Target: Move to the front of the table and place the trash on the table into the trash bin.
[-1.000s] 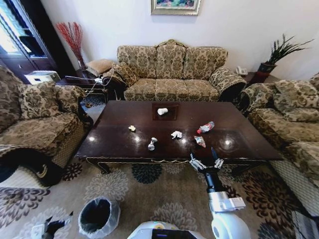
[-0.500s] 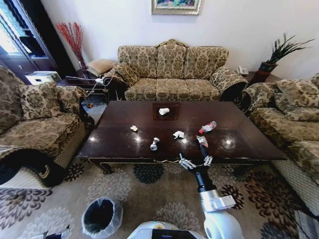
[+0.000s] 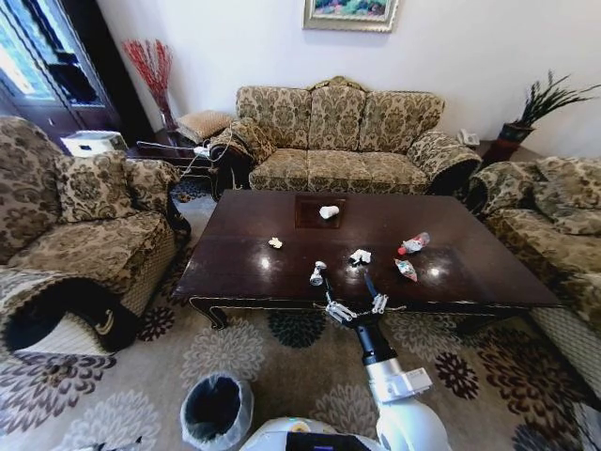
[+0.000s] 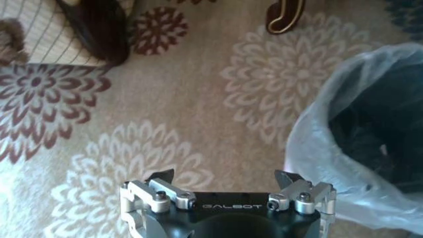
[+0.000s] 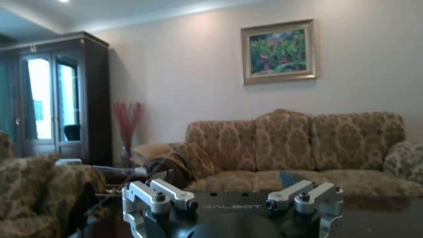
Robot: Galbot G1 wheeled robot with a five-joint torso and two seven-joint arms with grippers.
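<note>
My open right claw (image 3: 357, 307) hangs at the glossy dark brown wooden table's (image 3: 244, 277) near edge.
My left claw (image 4: 226, 179), open, hovers beside the bag-lined round black bin (image 4: 370, 163).

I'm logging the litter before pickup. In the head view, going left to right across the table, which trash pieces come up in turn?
Crumpled yellowish wad → clear crumpled piece → white paper cup → white paper wad → colourful wrapper → plastic bottle.

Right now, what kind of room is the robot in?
Most likely a home living room: a patterned sofa against the wall, matching armchairs around a dark wooden coffee table, and a framed painting hanging above.
</note>
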